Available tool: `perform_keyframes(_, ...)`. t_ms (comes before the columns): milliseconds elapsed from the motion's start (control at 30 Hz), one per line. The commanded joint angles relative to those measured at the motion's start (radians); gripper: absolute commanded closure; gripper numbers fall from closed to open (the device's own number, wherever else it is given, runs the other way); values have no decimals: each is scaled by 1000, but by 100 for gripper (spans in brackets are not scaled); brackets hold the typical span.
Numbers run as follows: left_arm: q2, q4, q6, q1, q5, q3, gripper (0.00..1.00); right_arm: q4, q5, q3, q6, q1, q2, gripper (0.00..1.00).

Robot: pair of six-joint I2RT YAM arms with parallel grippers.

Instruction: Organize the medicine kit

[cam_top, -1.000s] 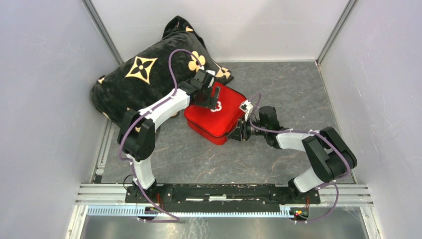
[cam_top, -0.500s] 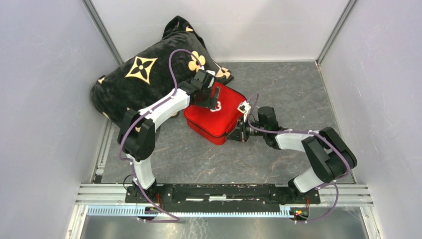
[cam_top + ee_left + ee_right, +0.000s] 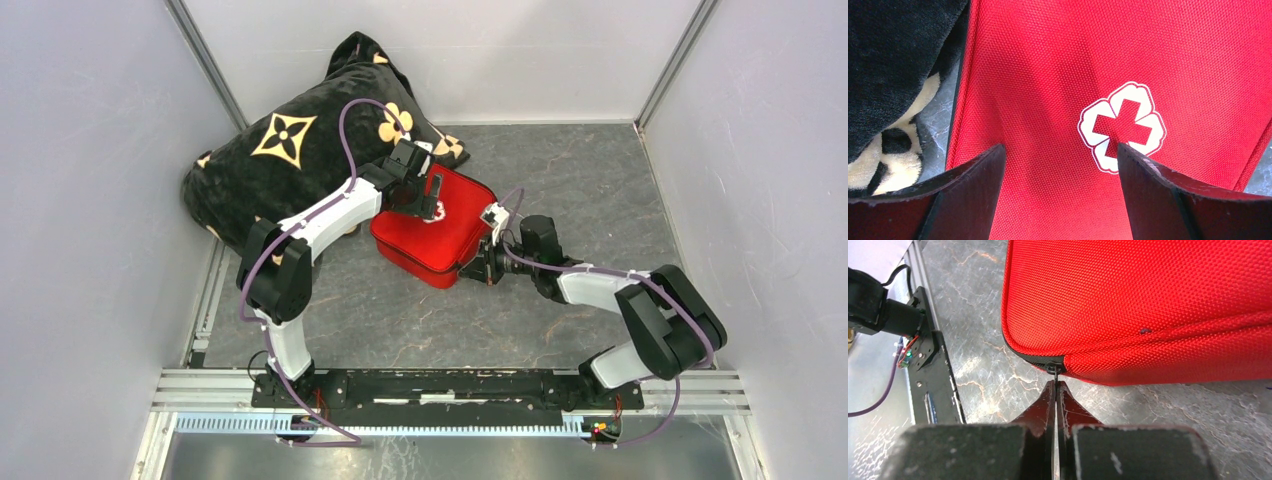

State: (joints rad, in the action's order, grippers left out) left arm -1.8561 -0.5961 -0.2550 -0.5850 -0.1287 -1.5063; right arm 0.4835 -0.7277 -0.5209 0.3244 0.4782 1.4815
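The red medicine kit (image 3: 440, 242) lies closed on the grey table, next to the black pillow. My left gripper (image 3: 430, 200) is open above its lid, fingers down on either side of a bare patch of red fabric (image 3: 1048, 75), beside the white cross emblem (image 3: 1122, 126). In the left wrist view the left gripper (image 3: 1060, 150) holds nothing. My right gripper (image 3: 480, 268) is at the kit's near-right corner. In the right wrist view the right gripper (image 3: 1055, 384) is shut on the thin black zipper pull (image 3: 1053, 371), at the corner seam of the kit (image 3: 1148, 300).
The black pillow with gold flowers (image 3: 290, 150) fills the back left and touches the kit's far-left side; it also shows in the left wrist view (image 3: 893, 60). Grey walls close in left, right and behind. The arm base rail (image 3: 450, 385) runs along the near edge.
My right arm's elbow has swung a little to the right and its gripper has shut at the kit's corner. The left arm and the kit have not visibly moved.
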Motion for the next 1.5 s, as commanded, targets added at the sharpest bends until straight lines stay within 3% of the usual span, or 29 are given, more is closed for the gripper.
perform_keyframes(0,-19,-38,19,-5,10,-27,13,-19,118,-21,-84,0,-73,100)
perform_keyframes(233,95,47,-43,8,35,29,8,-426,459,-168,-291,21,-122,100)
perform_keyframes(467,302,177,-160,8,28,256,0,-588,652,-249,-382,62,-141,100)
perform_keyframes(700,454,275,-291,8,-51,505,0,-617,637,-272,-380,66,-143,100)
perform_keyframes(967,538,393,-259,-60,97,589,0,-641,624,-269,-382,66,-159,100)
perform_keyframes(1267,438,543,-329,-181,193,625,2,-627,626,-263,-349,66,-169,100)
perform_keyframes(1467,374,633,-348,-190,244,628,6,-591,613,-239,-276,65,-181,100)
